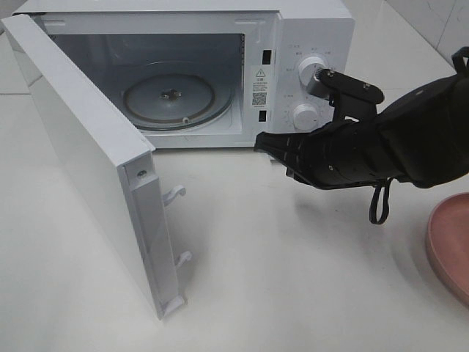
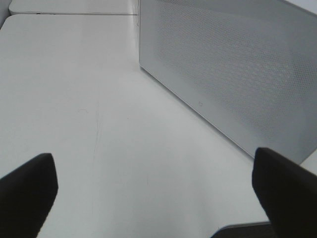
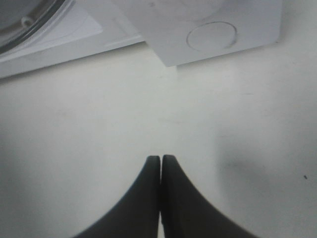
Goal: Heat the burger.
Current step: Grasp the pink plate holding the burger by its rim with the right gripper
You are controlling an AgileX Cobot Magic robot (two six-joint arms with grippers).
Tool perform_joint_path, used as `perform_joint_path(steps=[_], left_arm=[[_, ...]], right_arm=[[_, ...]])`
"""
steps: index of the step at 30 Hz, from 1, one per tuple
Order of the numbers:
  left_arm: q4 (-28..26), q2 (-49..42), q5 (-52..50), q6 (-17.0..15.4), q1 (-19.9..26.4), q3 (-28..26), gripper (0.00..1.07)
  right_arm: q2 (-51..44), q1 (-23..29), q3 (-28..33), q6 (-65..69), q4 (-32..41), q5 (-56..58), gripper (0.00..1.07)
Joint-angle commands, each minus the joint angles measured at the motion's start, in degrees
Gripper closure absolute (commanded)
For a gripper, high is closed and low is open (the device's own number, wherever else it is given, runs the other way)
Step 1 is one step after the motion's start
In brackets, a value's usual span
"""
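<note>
Notably, the burger is showing in none of the 3 views, so its place cannot be told.

Only an edge of the pink plate (image 1: pixel 451 246) is peeking in at the right of the high view, with nothing visibly sitting on that part. The microwave (image 1: pixel 315 29) is standing with its door (image 1: pixel 73 147) swung wide and its turntable (image 1: pixel 176 95) bare. The right gripper (image 3: pixel 161 158), fingers pressed together, is hovering low over the table (image 1: pixel 293 279) just beside the oven's front corner; swinging toward the plate, its arm is risking a knock on the 2 knobs (image 1: pixel 305 116). The left gripper (image 2: pixel 153 163), fingers (image 2: pixel 29 188) spread wide, is hanging near a perforated panel, likely the door's outer face; a careless reach is risking pushing that door shut.
</note>
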Motion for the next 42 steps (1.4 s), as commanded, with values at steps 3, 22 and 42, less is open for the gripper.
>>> perform_joint_path(steps=[3, 22, 42], left_arm=[[-0.34, -0.86, -0.8, 0.17, -0.34, -0.06, 0.04], [-0.34, -0.86, -0.8, 0.17, -0.34, -0.06, 0.04], [-0.34, -0.86, -0.8, 0.17, -0.34, -0.06, 0.04]], right_arm=[[-0.57, -7.16, 0.11, -6.42, -4.81, 12.66, 1.07], [-6.02, -16.96, -7.51, 40.39, -71.96, 50.13, 1.03], [-11.17, -23.43, -6.76, 38.9, -80.62, 61.36, 0.06]])
